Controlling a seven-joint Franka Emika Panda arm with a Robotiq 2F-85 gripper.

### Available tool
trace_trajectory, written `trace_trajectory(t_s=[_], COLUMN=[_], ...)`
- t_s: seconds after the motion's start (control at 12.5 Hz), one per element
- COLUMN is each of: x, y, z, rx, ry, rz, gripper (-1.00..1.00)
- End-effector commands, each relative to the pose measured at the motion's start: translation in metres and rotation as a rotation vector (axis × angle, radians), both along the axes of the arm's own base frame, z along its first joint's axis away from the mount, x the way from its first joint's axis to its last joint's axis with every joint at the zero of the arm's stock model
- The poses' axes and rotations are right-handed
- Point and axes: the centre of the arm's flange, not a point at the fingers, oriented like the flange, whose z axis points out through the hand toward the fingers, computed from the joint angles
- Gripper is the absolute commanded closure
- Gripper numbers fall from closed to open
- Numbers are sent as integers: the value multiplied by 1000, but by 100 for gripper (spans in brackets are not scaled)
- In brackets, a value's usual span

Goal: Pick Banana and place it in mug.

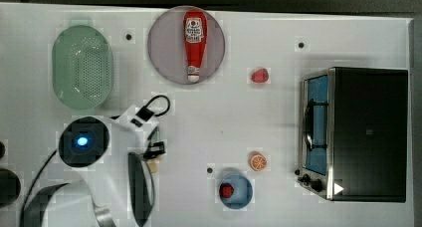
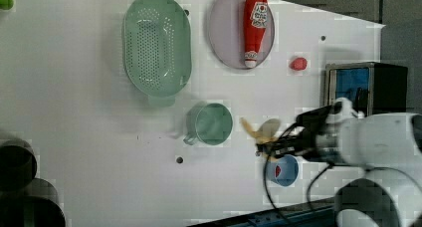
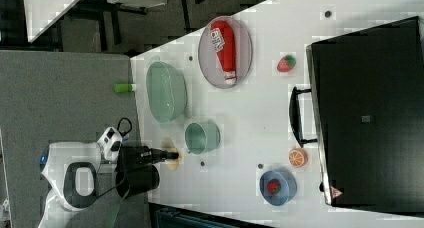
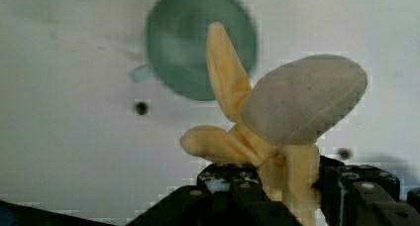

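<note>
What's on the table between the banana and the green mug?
Nothing. In the left view, only bare white table separates the held banana from the mug.

- In the left view: mug (image 2: 213, 123) just below colander (image 2: 157, 44), left of banana (image 2: 263, 132).
- Ketchup bottle (image 2: 254, 28) on plate (image 2: 224, 33), right of colander.
- Strawberry (image 2: 281, 170) in bowl (image 2: 289, 174), below banana.

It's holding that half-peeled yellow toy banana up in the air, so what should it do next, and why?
Probably carry the pale-yellow peeled toy banana, clamped in the gripper, sideways until it is above the round pale-green mug. In the left view the mug stands apart from it, mouth open.
</note>
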Motion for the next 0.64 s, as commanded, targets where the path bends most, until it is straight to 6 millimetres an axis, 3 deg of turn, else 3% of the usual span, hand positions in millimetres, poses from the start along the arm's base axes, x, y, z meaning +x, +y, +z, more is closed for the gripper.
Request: trace_trajectory(t_s=[0.08,0.32,0.64], x=[17,23,30], y=[17,31,33], z=[-4,-40,-77], rx=[27,52,54], ry=[-85,-78,-83], rz=[-168,-203,-176], gripper=[36,36,29])
